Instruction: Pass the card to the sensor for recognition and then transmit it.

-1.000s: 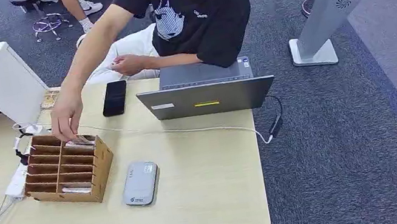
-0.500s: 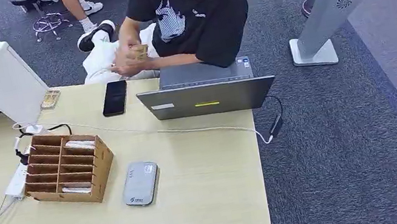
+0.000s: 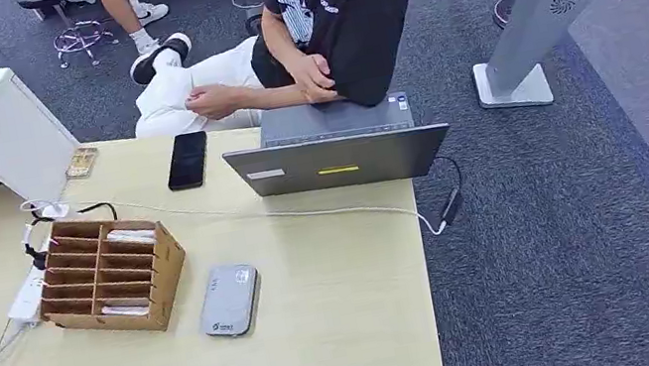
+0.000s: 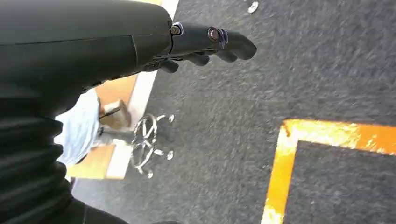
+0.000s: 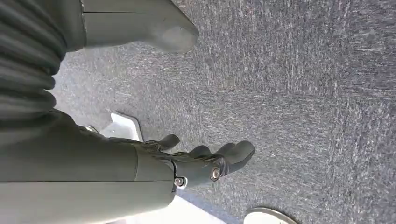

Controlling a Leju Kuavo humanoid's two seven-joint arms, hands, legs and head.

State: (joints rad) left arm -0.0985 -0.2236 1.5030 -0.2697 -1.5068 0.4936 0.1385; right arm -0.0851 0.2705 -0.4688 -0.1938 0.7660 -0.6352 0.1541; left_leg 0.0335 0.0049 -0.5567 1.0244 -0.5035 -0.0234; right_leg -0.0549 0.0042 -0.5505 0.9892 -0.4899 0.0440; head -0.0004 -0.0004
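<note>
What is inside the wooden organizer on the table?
The organizer holds pale cards in a far right slot and the nearest right slot. Other slots look empty; dividers hide their depths.

Showing pale matt wood-grain laminate on the bench [image 3: 343, 311]; raw brown wood on the slotted organizer [image 3: 110, 273]; smooth grey plastic on the sensor [image 3: 229, 299]; glossy black glass on the phone [image 3: 187, 159]; rough grey pile on the carpet [image 3: 590, 227].
</note>
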